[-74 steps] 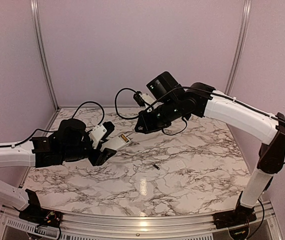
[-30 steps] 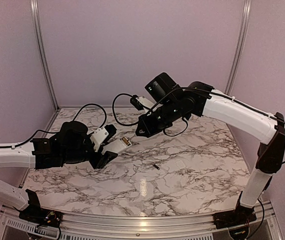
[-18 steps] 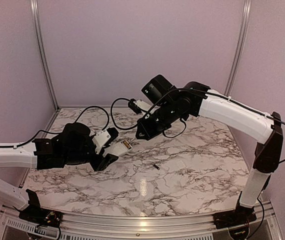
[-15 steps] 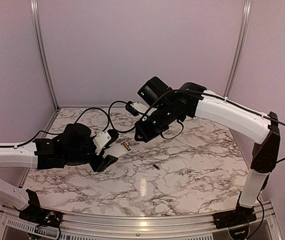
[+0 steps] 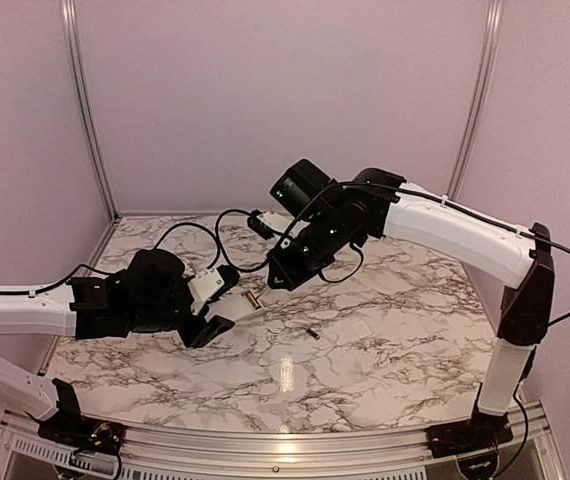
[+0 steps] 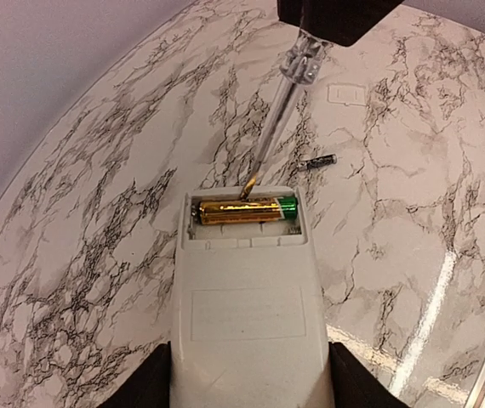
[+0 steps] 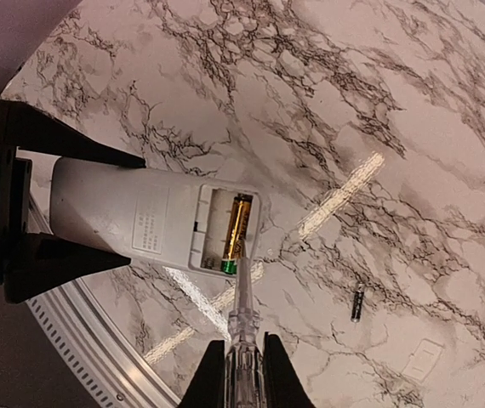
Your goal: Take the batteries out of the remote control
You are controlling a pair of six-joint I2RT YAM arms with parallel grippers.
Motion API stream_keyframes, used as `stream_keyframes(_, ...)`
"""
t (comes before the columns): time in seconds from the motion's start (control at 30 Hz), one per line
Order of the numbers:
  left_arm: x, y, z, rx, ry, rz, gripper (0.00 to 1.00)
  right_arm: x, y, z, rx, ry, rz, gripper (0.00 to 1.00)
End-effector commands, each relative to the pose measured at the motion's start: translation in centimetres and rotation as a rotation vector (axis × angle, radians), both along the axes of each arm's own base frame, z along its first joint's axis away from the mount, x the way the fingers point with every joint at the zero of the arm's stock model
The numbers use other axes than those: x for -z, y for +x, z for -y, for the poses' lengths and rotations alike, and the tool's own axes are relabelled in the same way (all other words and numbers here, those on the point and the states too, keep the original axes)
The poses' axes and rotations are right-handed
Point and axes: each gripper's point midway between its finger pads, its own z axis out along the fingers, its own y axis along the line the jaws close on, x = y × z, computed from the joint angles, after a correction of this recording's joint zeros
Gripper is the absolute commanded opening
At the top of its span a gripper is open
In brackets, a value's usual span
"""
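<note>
A small dark slim loose battery (image 5: 312, 332) lies flat on the white black-veined marble table (image 5: 365, 400), off to the right of the flat white plastic remote control (image 6: 247, 314) and apart from it. Farther right of the remote than that lies a small flat white rectangular cover plate (image 6: 347, 93), also on the marble and separate from the loose battery.

The left gripper (image 6: 251, 376) grasps the remote by its two long edges, one black finger (image 6: 153, 382) pressed against each side. The remote is held clear of the tabletop, its open battery recess at the end pointing away from this gripper. A gold cylinder battery with a green end (image 6: 244, 209) lies crosswise in the recess.

Beyond the remote's recess end, the right gripper (image 7: 242, 374) is clenched on the handle of a clear plastic screwdriver-like tool (image 7: 241, 323). The tool's slim shaft slants down to the remote, with its tip at the gold battery. Whether the tip actually touches the battery cannot be told.
</note>
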Motion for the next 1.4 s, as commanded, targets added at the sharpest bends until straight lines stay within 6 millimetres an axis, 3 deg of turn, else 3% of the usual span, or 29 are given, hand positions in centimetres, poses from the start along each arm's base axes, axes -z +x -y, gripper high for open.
stream_keyframes(0.0,-4.4,0.1,1.5,0.068,-0.082,0.106,0.00,2.3,-0.9,-0.1,-0.052,-0.072,-0.055,0.00)
stream_keyframes(0.37,-6.3,-0.3,0.5,0.126,-0.017,0.216,0.00,2.5,-0.6,-0.9,-0.008,-0.064,-0.093,0.00)
stream_keyframes(0.73,-6.0,0.8,2.2,0.102,-0.033,0.178,0.00,2.3,0.6,-2.7,0.018,-0.046,-0.092,0.00)
stream_keyframes(0.93,-4.1,0.5,1.2,0.086,-0.009,0.161,0.00,1.9,0.6,-1.6,0.033,-0.052,-0.084,0.00)
stream_keyframes(1.13,-2.4,-0.8,-0.5,0.085,-0.061,0.181,0.00,-0.4,0.7,-0.4,0.036,0.020,-0.098,0.00)
stream_keyframes(1.37,0.4,-2.1,-1.2,0.075,-0.173,0.144,0.00,-1.8,0.3,2.7,0.068,0.083,-0.136,0.00)
